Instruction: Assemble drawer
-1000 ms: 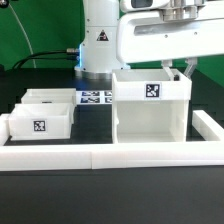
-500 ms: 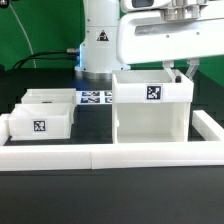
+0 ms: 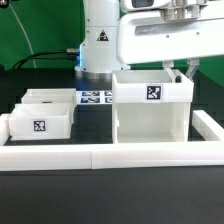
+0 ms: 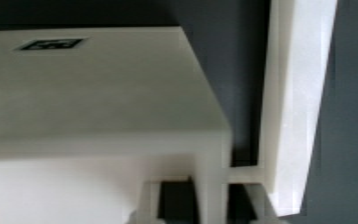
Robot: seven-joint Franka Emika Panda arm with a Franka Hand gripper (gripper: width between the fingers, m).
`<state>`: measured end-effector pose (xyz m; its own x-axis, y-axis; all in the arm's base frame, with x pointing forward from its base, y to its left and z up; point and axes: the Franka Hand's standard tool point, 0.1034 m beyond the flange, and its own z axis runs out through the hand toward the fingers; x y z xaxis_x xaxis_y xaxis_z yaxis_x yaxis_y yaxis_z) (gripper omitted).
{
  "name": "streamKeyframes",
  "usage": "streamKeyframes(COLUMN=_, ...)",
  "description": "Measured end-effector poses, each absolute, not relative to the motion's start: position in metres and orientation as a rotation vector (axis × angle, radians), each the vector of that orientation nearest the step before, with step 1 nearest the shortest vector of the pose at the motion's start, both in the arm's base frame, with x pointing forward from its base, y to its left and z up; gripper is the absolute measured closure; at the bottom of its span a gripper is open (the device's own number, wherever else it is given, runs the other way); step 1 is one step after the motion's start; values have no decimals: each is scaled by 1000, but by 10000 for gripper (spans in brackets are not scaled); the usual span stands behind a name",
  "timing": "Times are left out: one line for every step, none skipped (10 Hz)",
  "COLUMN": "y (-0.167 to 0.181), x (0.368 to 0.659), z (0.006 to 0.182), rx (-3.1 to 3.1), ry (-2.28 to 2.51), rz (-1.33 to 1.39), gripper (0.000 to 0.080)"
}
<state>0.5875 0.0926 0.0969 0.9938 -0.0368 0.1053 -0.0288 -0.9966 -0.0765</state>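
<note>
The tall white plastic box housing (image 3: pixel 150 118) of the drawer stands upright on the black table (image 3: pixel 92 126), right of centre in the exterior view. Its open side faces up, and a square black-and-white tag (image 3: pixel 152 92) sits on the face toward the camera. The gripper (image 3: pixel 184 70) of the white robot arm (image 3: pixel 150 35) hangs at the housing's upper rim on the exterior view's right, near the back corner. The jaws are pinching the wall.

To the exterior view's left sit two shallow white open-top trays, the front tray (image 3: pixel 40 125) and the rear tray (image 3: pixel 50 97), close together. A narrow band of bare table separates them from the housing, and the marker board (image 3: pixel 95 98) lies flat at its far end.

A low white border wall (image 3: pixel 100 155) runs along the front, just before the housing's base, and turns back on the right, leaving only a slim strip of table beside the housing. In the wrist view the housing's tagged face fills much of the left half of the frame, with a dark slot along one edge.
</note>
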Motion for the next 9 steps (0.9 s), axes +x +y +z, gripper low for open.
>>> streamKeyframes(y=93, x=588, z=97, rx=-3062, ry=51, rz=-164, gripper=761)
streamKeyframes(y=93, x=586, z=97, rx=-3063, ry=50, rz=-162, gripper=761)
streamKeyframes(y=94, x=587, z=97, rx=-3047, ry=178, rz=-160, gripper=761)
streamKeyframes(y=95, x=587, z=98, rx=-3040, ry=231, rz=-159, gripper=761)
streamKeyframes(y=95, x=587, z=98, rx=-3040, ry=230, rz=-159, gripper=761)
streamKeyframes(y=95, x=587, z=98, rx=-3041, ry=221, rz=-159, gripper=761)
streamKeyframes(y=95, x=587, z=98, rx=-3041, ry=221, rz=-158, gripper=761)
streamKeyframes(y=95, x=587, z=98, rx=-3041, ry=227, rz=-158, gripper=761)
streamKeyframes(y=95, x=587, z=98, rx=-3040, ry=234, rz=-158, gripper=761)
